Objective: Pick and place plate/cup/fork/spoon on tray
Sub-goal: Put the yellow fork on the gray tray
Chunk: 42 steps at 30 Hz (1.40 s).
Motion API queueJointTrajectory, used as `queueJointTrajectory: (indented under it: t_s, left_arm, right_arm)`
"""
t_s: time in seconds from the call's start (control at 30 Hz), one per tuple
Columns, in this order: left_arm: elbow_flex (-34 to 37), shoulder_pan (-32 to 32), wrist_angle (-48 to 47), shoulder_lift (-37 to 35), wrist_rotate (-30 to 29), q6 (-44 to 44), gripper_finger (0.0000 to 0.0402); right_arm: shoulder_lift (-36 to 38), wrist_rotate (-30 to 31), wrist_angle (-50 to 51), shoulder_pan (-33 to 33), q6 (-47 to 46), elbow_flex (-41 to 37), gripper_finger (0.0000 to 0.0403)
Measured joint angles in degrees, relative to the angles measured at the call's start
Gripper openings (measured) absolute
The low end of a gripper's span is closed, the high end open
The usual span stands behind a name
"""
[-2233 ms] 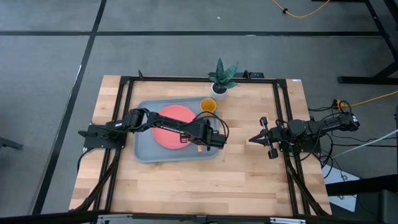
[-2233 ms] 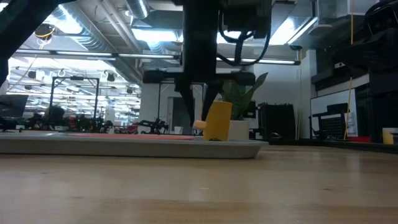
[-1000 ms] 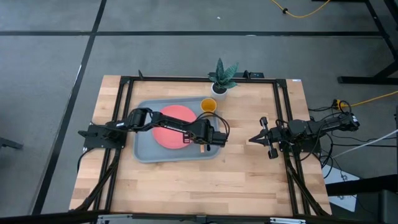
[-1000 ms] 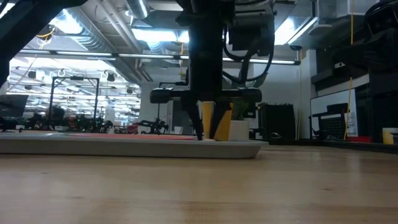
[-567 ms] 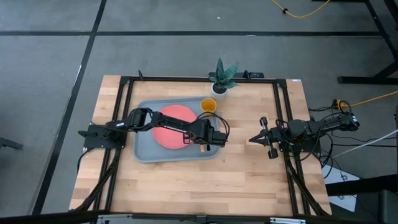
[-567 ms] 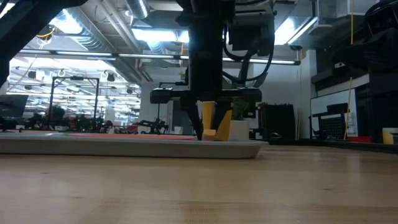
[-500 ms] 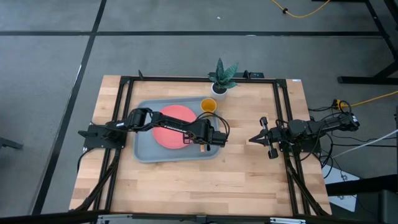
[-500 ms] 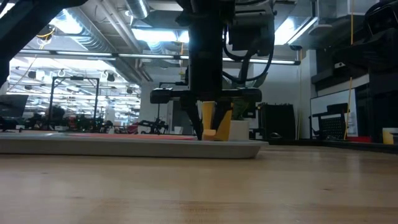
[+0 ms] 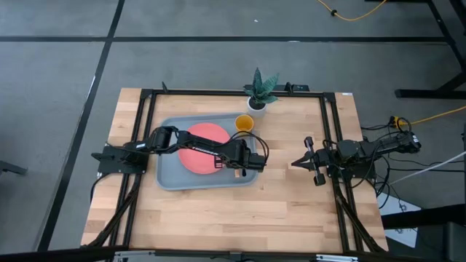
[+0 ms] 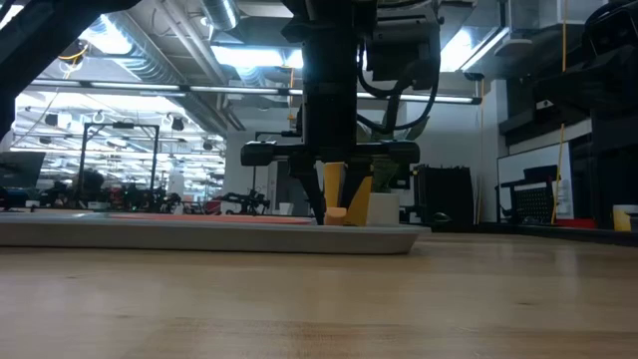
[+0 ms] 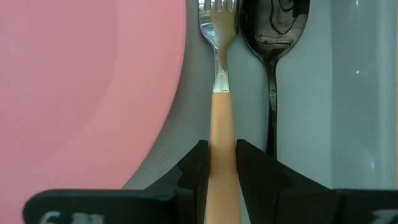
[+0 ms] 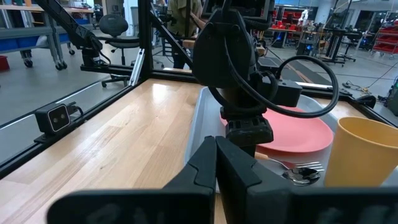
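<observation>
The grey-blue tray holds the coral plate and the yellow cup at its far right corner. The fork and the dark spoon lie side by side on the tray floor, right of the plate. My left gripper stands low over the tray's right part, part open around the fork's orange handle; it also shows in the low view. My right gripper is shut and empty, right of the tray. My left gripper has the fork's orange handle loose between its two fingers, toward the handle's free end. The fingers come from above, pointing down, and stand across the handle. The fork's tines lie on the tray floor between the plate's rim and the spoon's bowl.
A white pot with a green plant stands at the table's far edge behind the cup. A black frame runs around the table top. Bare wood lies in front of the tray and between the tray and my right gripper.
About two seconds ago my left gripper was higher, with the fork clear of the tray; it has come down with the fork to the tray floor beside the plate. Over the last second it has kept still.
</observation>
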State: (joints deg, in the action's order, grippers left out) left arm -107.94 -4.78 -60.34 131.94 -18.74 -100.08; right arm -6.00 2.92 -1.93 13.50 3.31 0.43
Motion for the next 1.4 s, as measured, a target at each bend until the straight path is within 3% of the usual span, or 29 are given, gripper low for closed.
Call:
queueJointTrajectory:
  t_s: [1.4]
  left_arm:
    - [0.0, -0.1, -0.1, 0.0, 0.0, -0.3, 0.0076]
  right_arm:
    - [0.0, 0.0, 0.0, 0.0, 0.0, 0.0, 0.0011]
